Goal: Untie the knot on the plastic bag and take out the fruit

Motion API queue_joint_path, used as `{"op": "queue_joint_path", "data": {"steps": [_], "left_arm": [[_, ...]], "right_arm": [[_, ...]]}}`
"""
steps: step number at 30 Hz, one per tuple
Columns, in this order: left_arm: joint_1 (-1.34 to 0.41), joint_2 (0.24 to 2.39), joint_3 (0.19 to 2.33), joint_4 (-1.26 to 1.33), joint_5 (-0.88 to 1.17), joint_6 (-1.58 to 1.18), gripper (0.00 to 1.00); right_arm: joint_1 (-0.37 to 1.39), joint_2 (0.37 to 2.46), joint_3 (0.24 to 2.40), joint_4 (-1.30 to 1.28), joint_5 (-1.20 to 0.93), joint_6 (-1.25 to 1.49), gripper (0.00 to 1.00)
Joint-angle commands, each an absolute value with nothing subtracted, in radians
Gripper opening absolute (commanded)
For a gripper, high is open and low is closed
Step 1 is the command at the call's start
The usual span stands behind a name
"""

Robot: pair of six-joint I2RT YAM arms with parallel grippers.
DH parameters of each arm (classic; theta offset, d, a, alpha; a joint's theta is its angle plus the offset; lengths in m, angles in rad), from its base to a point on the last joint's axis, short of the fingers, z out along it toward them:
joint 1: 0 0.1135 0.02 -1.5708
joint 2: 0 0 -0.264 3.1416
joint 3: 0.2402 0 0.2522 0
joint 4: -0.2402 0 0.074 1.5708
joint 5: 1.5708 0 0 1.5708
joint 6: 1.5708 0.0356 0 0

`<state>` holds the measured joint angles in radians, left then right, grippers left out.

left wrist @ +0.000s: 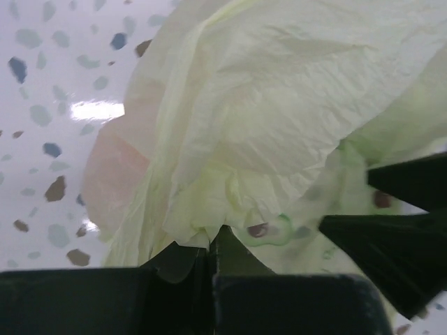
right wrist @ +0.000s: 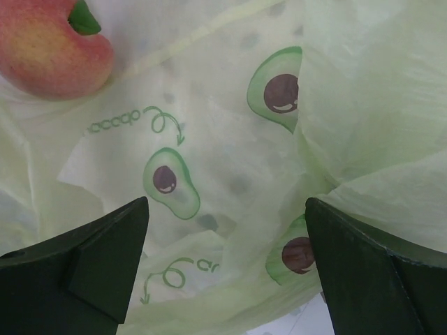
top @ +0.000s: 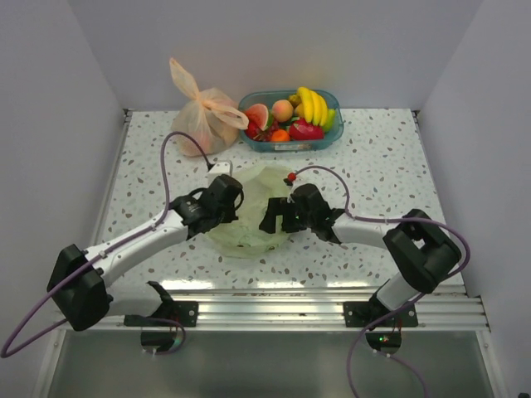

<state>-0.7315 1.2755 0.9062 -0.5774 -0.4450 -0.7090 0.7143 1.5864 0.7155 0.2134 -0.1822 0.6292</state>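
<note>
A: Left tool [left wrist: 213, 246] clenched, jaws shut on a bunched fold of the plastic bag [top: 249, 236]. Right tool [right wrist: 225, 209] released, jaws wide, only film lying below the gap.

B: Bag's place?

A: Middle of the desk [top: 373, 166], between the two tools. From overhead, the left tool bites its edge at about 10 o'clock. The right tool sits over the 3 o'clock side, pointing toward 9.

B: So the pinched gather lies at the right tool's 9 o'clock, across the bag. The right arm is the free one, and judged the one to pull against that held fold.

A: Knot cannot be picked out as such in any view. Bag's long axis is unclear; the heap is near round.

B: View differences?

A: Left wrist alone shows the pinch, plus a peach tint through the film at 9 o'clock. Both wrists show avocado prints; right wrist alone shows a peach [right wrist: 52, 45], sharp, at 11 o'clock. Whether it is inside or outside the bag, cannot tell. Overhead hides both.
</note>
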Motion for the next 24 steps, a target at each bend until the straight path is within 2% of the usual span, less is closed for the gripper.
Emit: {"op": "queue_joint_path", "data": {"steps": [1,3,7,16,24], "left_arm": [[-0.796,1.232,0.999,-0.485,-0.332,-0.666,0.00],[-0.834,1.207,0.986,-0.459,-0.292,-0.692,0.00],[-0.841,1.174,0.893,-0.465,-0.336,-0.738,0.00],[-0.842,1.206,0.868,-0.495,-0.391,-0.745,0.00],[-0.841,1.215,0.836,-0.571,-0.423,-0.819,0.00]], "right_arm": [[0.718,1.588,0.715,0.262,-0.178,0.644,0.96],[0.718,1.582,0.710,0.255,-0.167,0.640,0.96],[0.718,1.565,0.712,0.232,-0.143,0.623,0.96],[0.719,1.500,0.739,0.152,-0.118,0.554,0.96],[0.788,1.428,0.845,0.041,-0.084,0.405,0.94]]}}
